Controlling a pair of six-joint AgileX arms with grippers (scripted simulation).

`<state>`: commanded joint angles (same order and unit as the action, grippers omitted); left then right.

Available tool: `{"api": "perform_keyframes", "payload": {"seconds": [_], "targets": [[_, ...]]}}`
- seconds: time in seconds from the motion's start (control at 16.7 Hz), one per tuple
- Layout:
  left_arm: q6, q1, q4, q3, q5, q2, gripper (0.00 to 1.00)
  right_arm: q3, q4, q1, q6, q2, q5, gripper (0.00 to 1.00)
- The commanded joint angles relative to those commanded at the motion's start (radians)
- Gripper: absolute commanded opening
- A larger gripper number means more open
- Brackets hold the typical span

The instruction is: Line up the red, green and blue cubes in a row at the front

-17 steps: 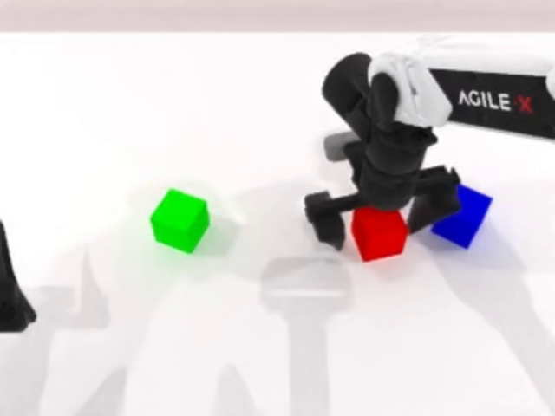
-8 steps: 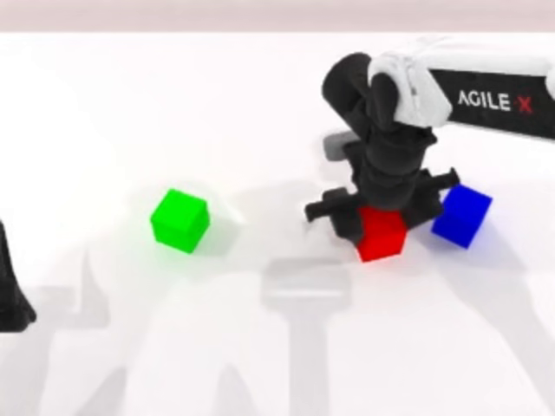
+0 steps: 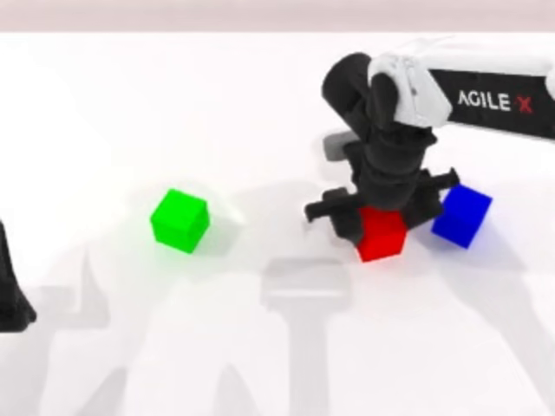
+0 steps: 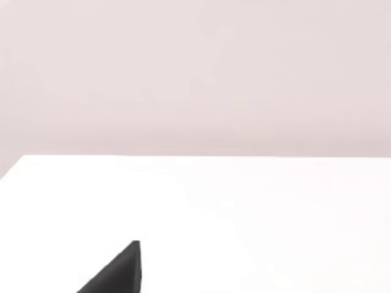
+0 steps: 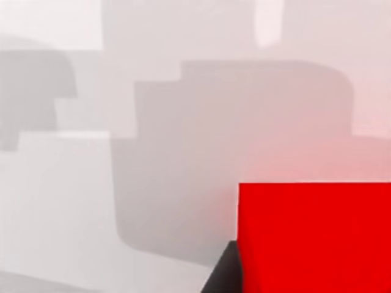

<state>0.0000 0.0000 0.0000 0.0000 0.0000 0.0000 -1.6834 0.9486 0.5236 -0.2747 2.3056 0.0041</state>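
Only top view shows green cube (image 3: 179, 220), blue cube (image 3: 461, 216) & right hand (image 3: 380, 223) clamping red cube (image 3: 381, 234)

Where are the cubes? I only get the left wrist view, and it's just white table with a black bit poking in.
Observer: In the top view the red cube sits right of the middle, and the right end effector is shut on it.
Operator: What about the blue one?
Observer: The blue cube is on the table close beside the red cube, on its right.
Operator: And green?
Observer: The green cube stands alone, left of the middle, with nothing holding it. The left arm is parked at the table's left edge.
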Motion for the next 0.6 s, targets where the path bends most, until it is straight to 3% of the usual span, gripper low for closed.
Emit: {"api": "perform_keyframes", "payload": {"seconds": [0.6], "targets": [[0.000,0.000,0.000,0.000,0.000,0.000,1.00,-0.177,0.245,0.005,0.005,-0.090,0.006,0.00]]}}
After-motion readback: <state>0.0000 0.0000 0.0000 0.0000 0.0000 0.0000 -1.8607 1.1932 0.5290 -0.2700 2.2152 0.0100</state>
